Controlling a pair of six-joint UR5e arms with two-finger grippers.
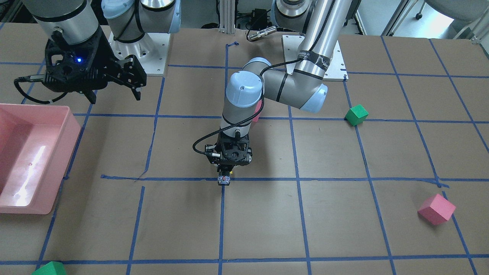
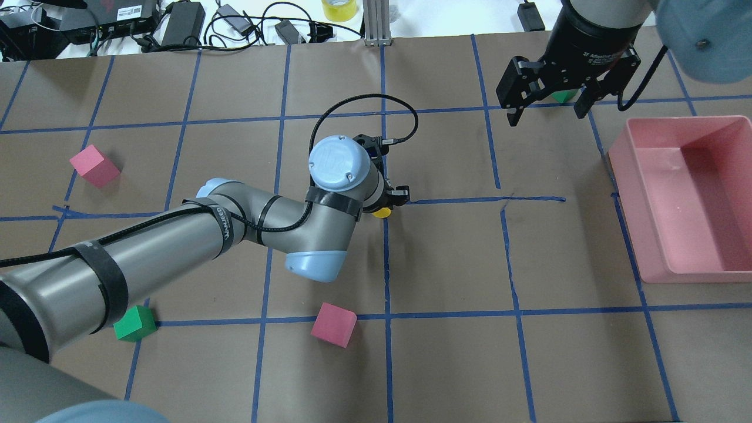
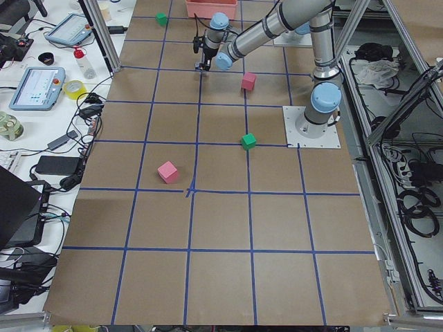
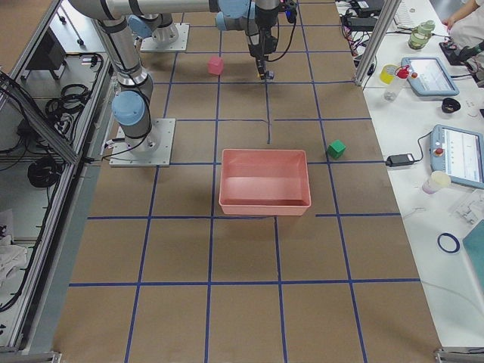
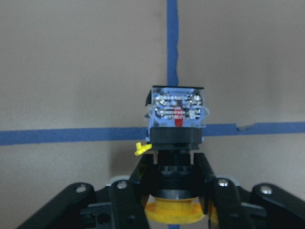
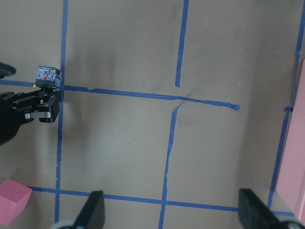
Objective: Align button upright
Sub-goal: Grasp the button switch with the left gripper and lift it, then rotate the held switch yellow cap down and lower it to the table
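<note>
The left claw (image 5: 175, 164) pinches the button (image 5: 175, 119) by its black body over a mid-table tape crossing, cap toward the robot, while the right claw (image 2: 546, 116) hangs spread near the bin (image 2: 681, 267).

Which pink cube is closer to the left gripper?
The pink cube by the left arm's elbow, nearer the robot; the other pink cube lies far out left.

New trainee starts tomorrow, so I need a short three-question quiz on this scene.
1. True or false: the right pincer is shut.
2. The left pincer clamps the button by its: A) yellow cap B) black body C) base block.
3. What colour is the bin?
Key: 1 false; 2 B; 3 pink.
</note>
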